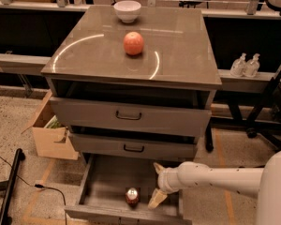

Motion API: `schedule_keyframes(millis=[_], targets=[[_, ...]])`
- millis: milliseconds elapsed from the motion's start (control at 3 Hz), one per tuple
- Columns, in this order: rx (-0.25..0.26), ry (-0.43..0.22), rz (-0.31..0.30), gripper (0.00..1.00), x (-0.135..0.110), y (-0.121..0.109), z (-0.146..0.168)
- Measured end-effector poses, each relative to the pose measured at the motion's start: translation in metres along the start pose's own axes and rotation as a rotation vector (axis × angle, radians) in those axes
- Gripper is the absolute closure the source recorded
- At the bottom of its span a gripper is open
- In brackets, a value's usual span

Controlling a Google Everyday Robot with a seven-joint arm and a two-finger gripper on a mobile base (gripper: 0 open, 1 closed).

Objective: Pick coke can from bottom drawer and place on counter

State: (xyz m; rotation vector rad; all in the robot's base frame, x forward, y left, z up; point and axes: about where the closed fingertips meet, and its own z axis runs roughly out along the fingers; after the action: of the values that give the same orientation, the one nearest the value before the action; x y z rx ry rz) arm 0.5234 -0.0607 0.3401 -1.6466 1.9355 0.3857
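The coke can (132, 196) stands upright on the floor of the open bottom drawer (103, 182), near its front edge. It is red with a silver top. My gripper (157, 183) is over the right part of the drawer, just right of the can and apart from it. Its two pale fingers (157, 198) are spread wide, one toward the drawer's back and one toward its front. It holds nothing. The counter (178, 50) is the glossy grey-brown cabinet top with curved light reflections.
An orange-red apple (133, 43) sits mid-counter and a white bowl (127, 11) at its back edge. Two upper drawers with black handles (129, 116) are above the gripper. A cardboard box (49, 135) stands left of the cabinet. Two bottles (246, 64) sit on a ledge at right.
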Motion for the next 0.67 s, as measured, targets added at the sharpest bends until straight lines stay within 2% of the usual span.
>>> schedule_keyframes(millis=[333, 667], targets=[[-0.024, -0.014, 0.03, 0.0, 0.022, 0.009, 0.029], [-0.016, -0.043, 0.05, 0.0, 0.034, 0.008, 0.052]])
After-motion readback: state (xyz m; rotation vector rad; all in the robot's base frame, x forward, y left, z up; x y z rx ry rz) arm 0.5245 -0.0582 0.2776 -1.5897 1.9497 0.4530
